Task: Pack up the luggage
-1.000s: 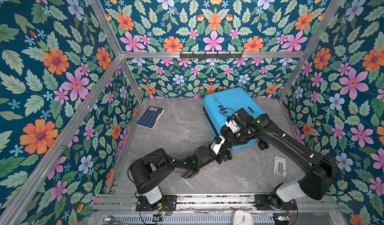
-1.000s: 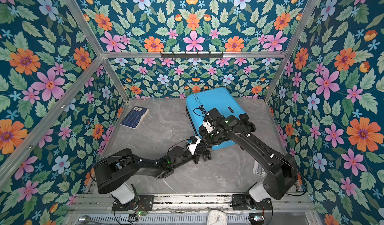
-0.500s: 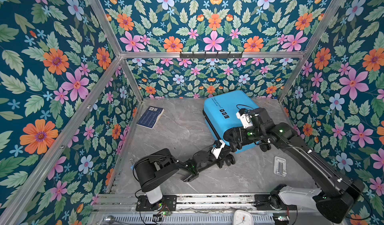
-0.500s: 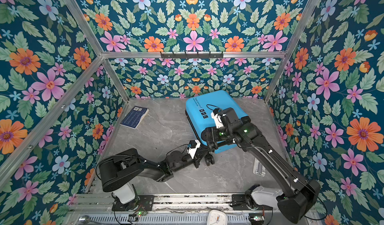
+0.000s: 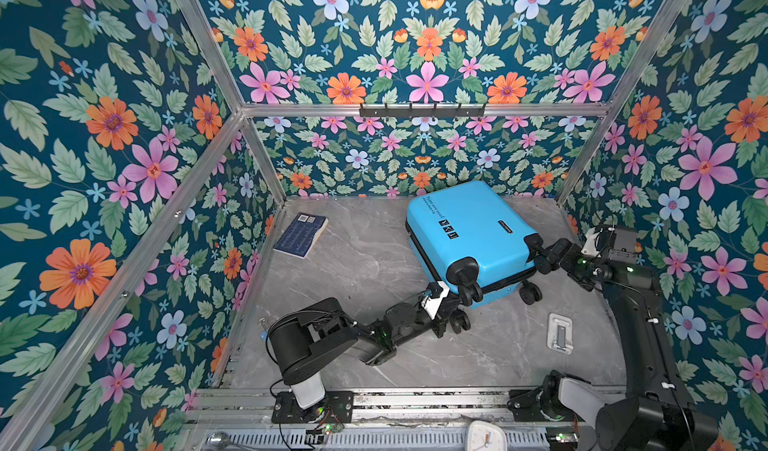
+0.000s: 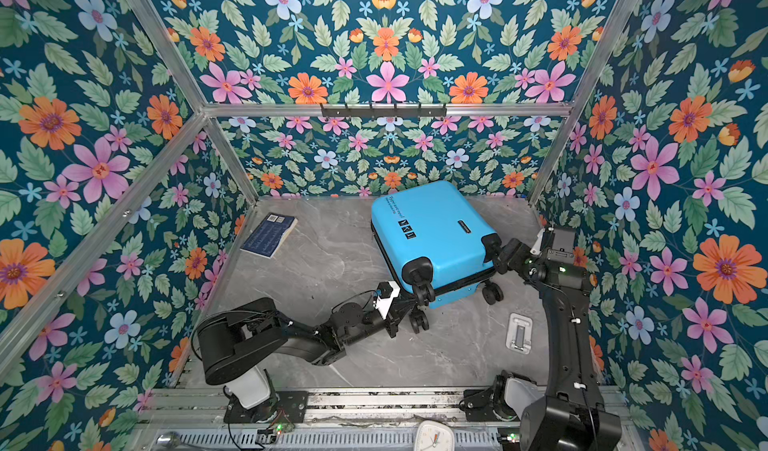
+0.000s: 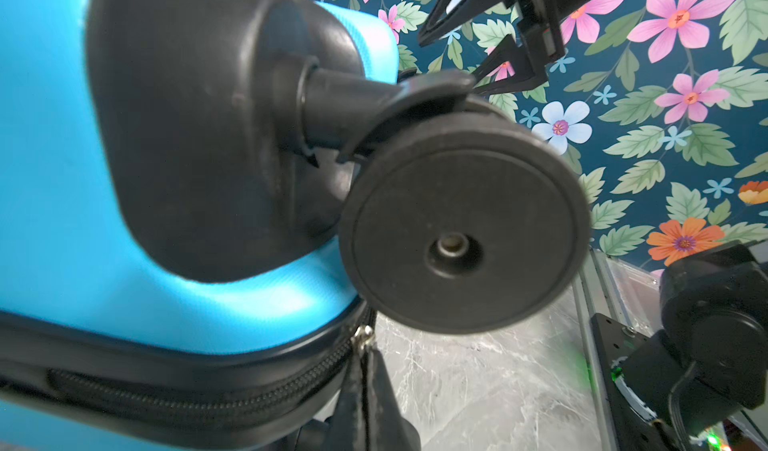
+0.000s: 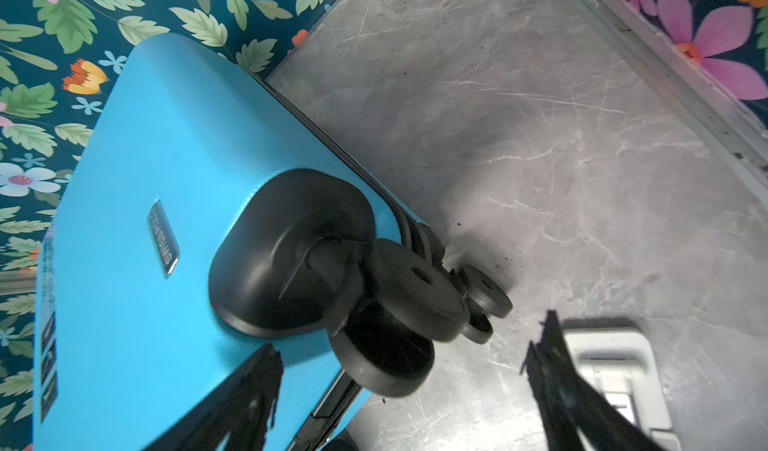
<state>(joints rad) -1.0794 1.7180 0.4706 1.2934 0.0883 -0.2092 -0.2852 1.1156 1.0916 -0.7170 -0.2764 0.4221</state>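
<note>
**Inspector:** Left hand first. State?

**Assistant:** The left gripper (image 7: 365,365) is pinched tight. Its tips sit on the small silver zip pull (image 7: 363,336), just below a black spinner wheel (image 7: 461,237).

**Inspector:** The right?

**Assistant:** The right gripper (image 8: 411,336) stands wide and holds nothing. It is near the wheel housing at the other corner of the same end.

**Inspector:** Where is the luggage?

**Assistant:** The small bright-blue hard-shell suitcase (image 5: 469,228) lies flat on the grey marbled tabletop (image 5: 353,270). It is toward the back right corner, with its wheels facing the front edge. The shell looks closed along the seam that shows. A flat dark-blue folded item (image 5: 301,235) lies well apart, near the back left corner. A small pale rectangular piece (image 5: 560,331) lies near the front right.

**Inspector:** Step in hand?

**Assistant:** In my judgement, opening the case: the zip is gripped but not yet run. The next move calls for drawing the pull along its track and round the corner. The right gripper should brace the shell so it does not slide.
</note>
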